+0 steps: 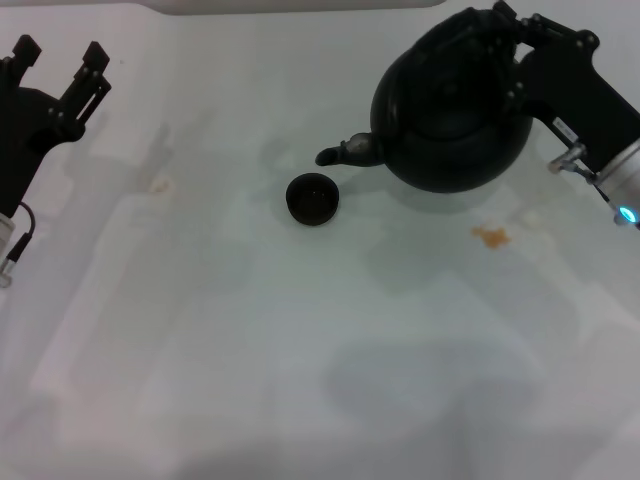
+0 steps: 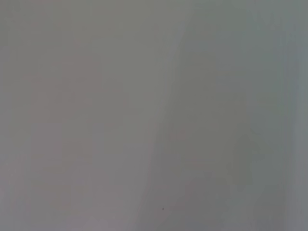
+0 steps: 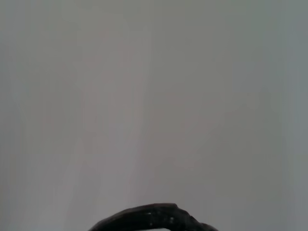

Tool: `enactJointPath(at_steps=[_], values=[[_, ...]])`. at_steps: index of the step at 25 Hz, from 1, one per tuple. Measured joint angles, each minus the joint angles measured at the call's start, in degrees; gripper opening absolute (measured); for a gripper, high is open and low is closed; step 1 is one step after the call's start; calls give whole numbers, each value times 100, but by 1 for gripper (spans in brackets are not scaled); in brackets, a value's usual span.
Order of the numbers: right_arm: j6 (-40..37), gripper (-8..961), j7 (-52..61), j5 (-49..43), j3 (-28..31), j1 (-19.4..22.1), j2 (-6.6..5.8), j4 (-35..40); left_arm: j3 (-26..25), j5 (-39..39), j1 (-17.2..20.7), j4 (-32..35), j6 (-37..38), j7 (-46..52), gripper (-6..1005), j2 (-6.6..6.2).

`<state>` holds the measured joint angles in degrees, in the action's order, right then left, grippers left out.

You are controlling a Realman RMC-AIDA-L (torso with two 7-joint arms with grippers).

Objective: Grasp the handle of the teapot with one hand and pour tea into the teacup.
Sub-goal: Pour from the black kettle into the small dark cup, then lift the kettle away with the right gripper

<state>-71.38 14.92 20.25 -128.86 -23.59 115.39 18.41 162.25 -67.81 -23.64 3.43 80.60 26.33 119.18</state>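
1. Black and round, the big matte teapot hangs tipped to one side under the right claw, with its short curved spout pointing away from that claw, toward the middle of the white table.
2. The right claw is closed around the thick black arched handle at the top of the pot. The claw sits at the far right of the table, and its black arm runs off to the right edge.
3. The tiny round dark cup stands on the table just below and a little beyond the tip of the spout, on the side away from the right claw. The spout and the cup are close but not touching.
4. I cannot see any tea coming out of the spout.
5. A small orange-brown stain lies on the table near the pot, on the side nearer to me than the right claw.
6. The left claw waits far off at the left edge, well apart from the pot and cup. Its two black fingers are spread wide with nothing between them.
7. In the right wrist view, only a curved black strip of the handle shows against the pale table.
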Motion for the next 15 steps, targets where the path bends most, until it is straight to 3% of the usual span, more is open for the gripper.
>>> enactJointPath(at_steps=[4, 15], values=[[221, 163, -664, 20, 2, -12, 10, 217, 0, 13, 4, 9, 0, 4, 862, 0], [243, 162, -1075, 37, 62, -25, 31, 279, 0, 20, 25, 141, -6, 13, 862, -9]])
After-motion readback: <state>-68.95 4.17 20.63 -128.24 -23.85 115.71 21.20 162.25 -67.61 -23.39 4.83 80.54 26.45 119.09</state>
